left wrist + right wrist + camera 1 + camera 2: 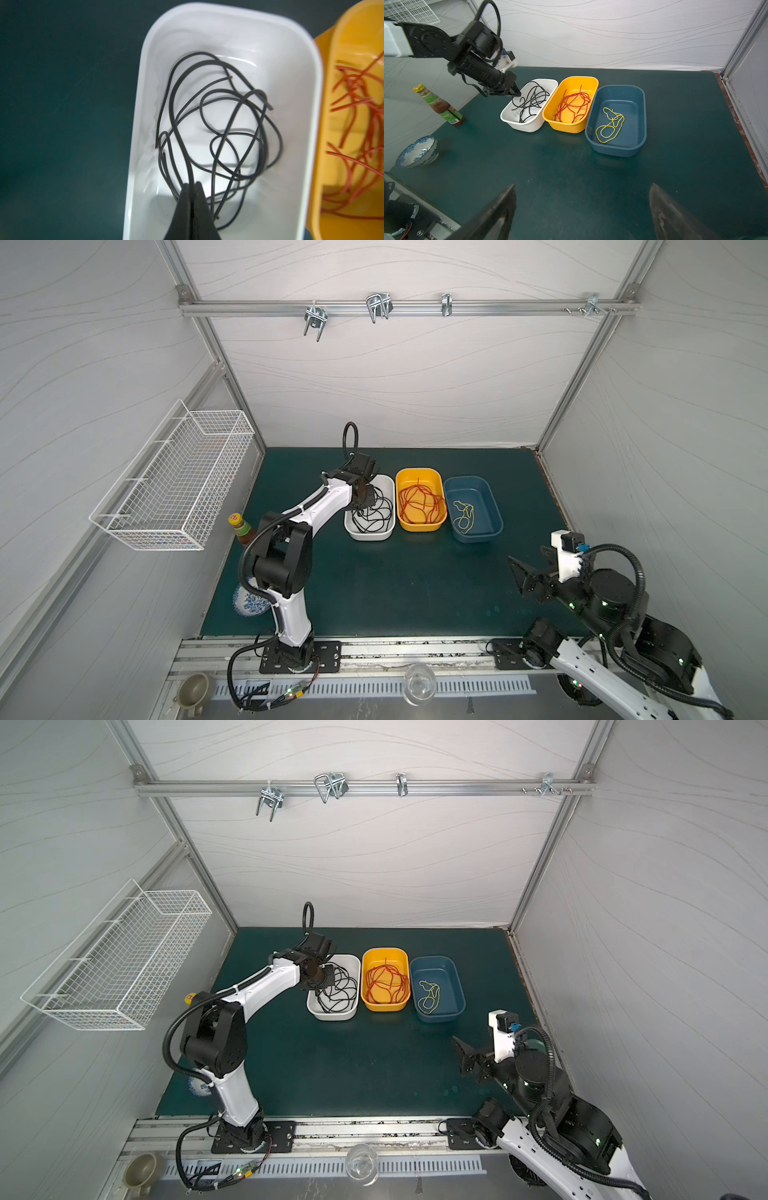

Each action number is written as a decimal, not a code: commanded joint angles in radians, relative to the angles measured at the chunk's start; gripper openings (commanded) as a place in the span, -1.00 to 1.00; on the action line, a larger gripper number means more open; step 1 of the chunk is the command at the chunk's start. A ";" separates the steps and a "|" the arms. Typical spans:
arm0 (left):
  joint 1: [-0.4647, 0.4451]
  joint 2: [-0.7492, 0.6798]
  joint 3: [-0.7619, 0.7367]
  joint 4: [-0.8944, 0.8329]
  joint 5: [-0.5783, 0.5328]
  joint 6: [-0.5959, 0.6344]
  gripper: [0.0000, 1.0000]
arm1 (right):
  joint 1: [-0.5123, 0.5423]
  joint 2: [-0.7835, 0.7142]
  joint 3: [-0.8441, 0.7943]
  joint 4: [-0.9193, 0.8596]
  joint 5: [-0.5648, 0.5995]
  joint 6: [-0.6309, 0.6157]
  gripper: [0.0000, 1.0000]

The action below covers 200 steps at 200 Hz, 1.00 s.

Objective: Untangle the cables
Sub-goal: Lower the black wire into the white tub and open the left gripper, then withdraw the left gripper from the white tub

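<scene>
Operator: White panelled walls (374, 377) and a dark green desk (571, 162) enclose the cell. Report pincer status.

Inspector: The left pincer (192, 184) has its jaws fully closed and clamped on a strand of the black cables (220, 124), just above the white tub (239, 25). The loops trail from the tips down into the tub. The hold serves either a lift or a deposit of that colour; I cannot tell which.

Operator: Proceed outward.

Inspector: The tubs stand side by side in a row. The yellow tub (566, 126) contains the red cables (574, 102). The blue tub (612, 150) contains the pale yellow cable (613, 120). There is one colour per tub, and I judge that this keeps separated strands from tangling again. The task appears nearly complete.

Operator: Second arm?

Inspector: The right pincer (582, 185) has its jaws spread wide and holds nothing. It hangs low over the desk's near right area, well apart from the tubs, probably to keep clear of the working arm.

Operator: Surroundings?

Inspector: A sauce bottle (439, 105) and a blue-patterned bowl (417, 151) stand at the desk's left edge. A wire basket (174, 485) hangs on the left wall. A hook rail (374, 306) crosses the back wall.
</scene>
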 commanded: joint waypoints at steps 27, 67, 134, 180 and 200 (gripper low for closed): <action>0.010 0.125 0.068 0.037 -0.012 -0.042 -1.00 | 0.004 0.018 -0.007 0.023 0.009 -0.020 0.98; 0.014 0.146 0.075 0.030 -0.014 -0.039 -1.00 | 0.003 0.029 -0.008 0.025 0.006 -0.022 0.98; 0.014 0.055 0.098 -0.015 0.002 -0.052 -0.36 | 0.003 0.042 -0.007 0.023 0.007 -0.022 0.98; 0.014 -0.051 0.121 -0.067 0.009 -0.064 -0.05 | 0.000 0.055 -0.005 0.021 0.006 -0.021 0.98; 0.014 -0.088 0.136 -0.098 0.024 -0.065 0.02 | 0.000 0.059 -0.005 0.017 0.010 -0.020 0.98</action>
